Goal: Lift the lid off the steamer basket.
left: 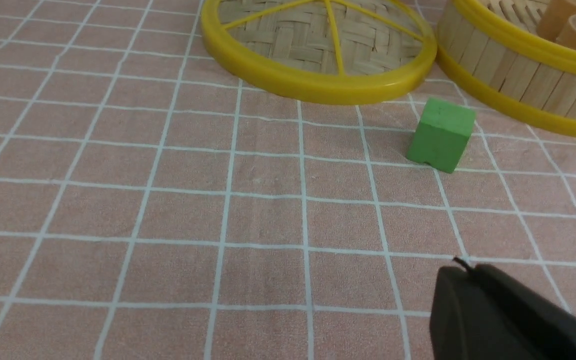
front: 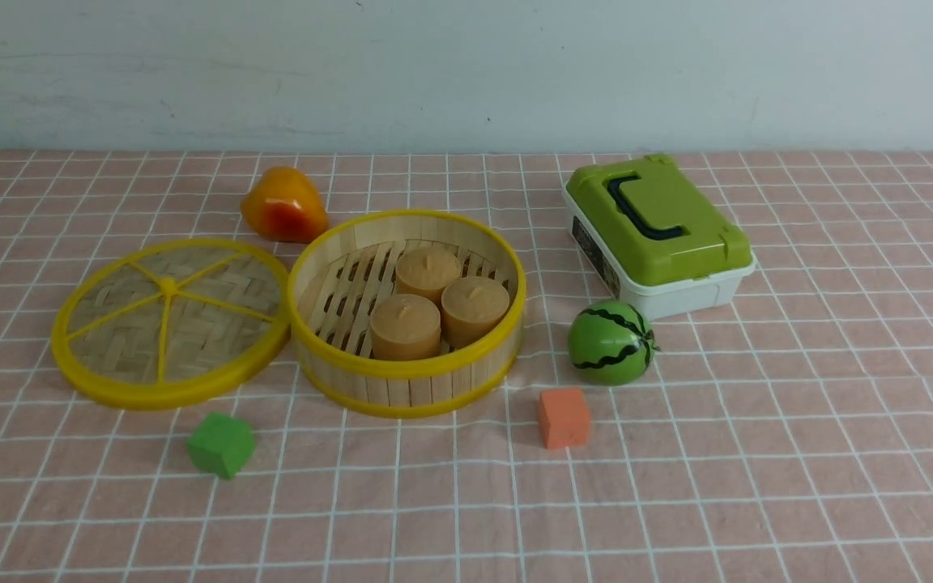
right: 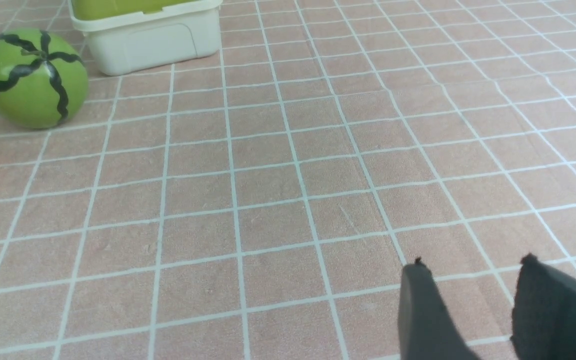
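The round woven-bamboo lid with yellow rim (front: 168, 322) lies flat on the pink checked bench (front: 758, 453), touching the slatted wooden steamer basket (front: 406, 312), which holds three tan cylinders (front: 437, 304). A green cube (front: 221, 444) sits just in front; a label on the white box with green lid (front: 658, 235) is unreadable. Left hand (left: 468, 274) pressed together, right hand (right: 473, 267) spread, both empty.

No readable text anywhere; dark label on white box (front: 596, 251) side, perhaps printed, too blurred.
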Controlling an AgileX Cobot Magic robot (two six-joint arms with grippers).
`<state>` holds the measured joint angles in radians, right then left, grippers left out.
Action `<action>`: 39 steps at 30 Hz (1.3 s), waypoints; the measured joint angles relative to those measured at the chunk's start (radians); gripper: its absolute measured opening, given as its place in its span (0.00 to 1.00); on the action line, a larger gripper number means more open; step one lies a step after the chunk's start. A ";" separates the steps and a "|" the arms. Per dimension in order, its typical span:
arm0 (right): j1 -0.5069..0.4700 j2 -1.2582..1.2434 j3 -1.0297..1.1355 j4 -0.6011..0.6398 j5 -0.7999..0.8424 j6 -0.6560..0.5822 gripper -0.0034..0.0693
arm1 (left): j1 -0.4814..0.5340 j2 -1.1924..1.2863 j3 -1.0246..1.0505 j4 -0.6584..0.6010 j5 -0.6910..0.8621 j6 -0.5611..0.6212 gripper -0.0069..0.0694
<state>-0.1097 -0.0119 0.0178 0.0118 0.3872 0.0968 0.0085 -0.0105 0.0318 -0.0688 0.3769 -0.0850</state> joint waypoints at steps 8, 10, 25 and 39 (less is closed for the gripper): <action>0.000 0.000 0.000 0.000 0.000 0.000 0.38 | -0.039 0.000 0.000 -0.001 0.001 0.002 0.09; 0.000 0.000 0.000 0.000 0.000 0.000 0.38 | -0.040 0.000 0.000 -0.001 0.001 0.003 0.09; 0.000 0.000 0.000 0.000 0.000 0.000 0.38 | -0.040 0.000 0.000 -0.001 0.004 0.003 0.10; 0.000 0.000 0.000 0.000 0.000 0.000 0.38 | -0.040 0.000 0.000 -0.002 0.004 0.003 0.11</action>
<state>-0.1097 -0.0119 0.0178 0.0118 0.3872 0.0968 -0.0317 -0.0105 0.0318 -0.0707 0.3808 -0.0819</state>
